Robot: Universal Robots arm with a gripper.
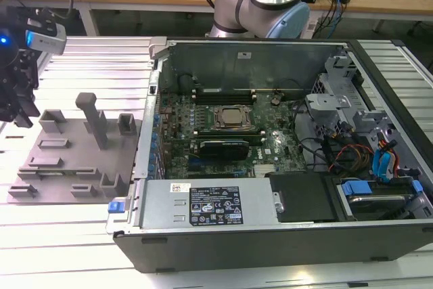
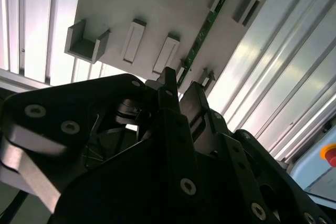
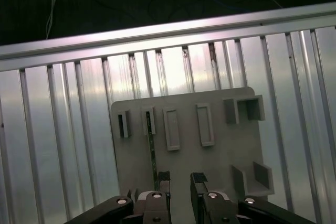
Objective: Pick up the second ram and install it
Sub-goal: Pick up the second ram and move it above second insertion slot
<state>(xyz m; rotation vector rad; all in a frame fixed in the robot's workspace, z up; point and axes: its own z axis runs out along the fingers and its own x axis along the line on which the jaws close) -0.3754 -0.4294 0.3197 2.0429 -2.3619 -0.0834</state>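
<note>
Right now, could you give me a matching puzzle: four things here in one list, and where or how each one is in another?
Things: 1 green memory stick; 2 gripper; 3 grey plate; 4 processor.
States: A open, holding nothing; B inside the opened computer; C standing on edge in the plate's slots; D on the ribbed table, beside the computer.
Pairs: 1-C, 2-A, 3-D, 4-B.
</note>
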